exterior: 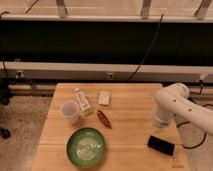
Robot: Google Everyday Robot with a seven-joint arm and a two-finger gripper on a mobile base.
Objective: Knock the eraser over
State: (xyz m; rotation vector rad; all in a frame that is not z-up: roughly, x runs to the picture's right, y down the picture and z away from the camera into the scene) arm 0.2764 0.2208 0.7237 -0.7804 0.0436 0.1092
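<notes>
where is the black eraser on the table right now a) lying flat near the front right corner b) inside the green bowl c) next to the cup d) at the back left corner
a, the eraser lies flat on the table by its front right corner, just below the arm, whose gripper is hidden behind the arm above it.

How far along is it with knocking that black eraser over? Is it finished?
It looks done: the eraser lies flat on the table near its front right corner. Nothing is in hand: the end effector hangs just behind the eraser, not visibly touching it. The cup and bowl sit apart, to the left. Probably only drawing the arm back is left.
</notes>
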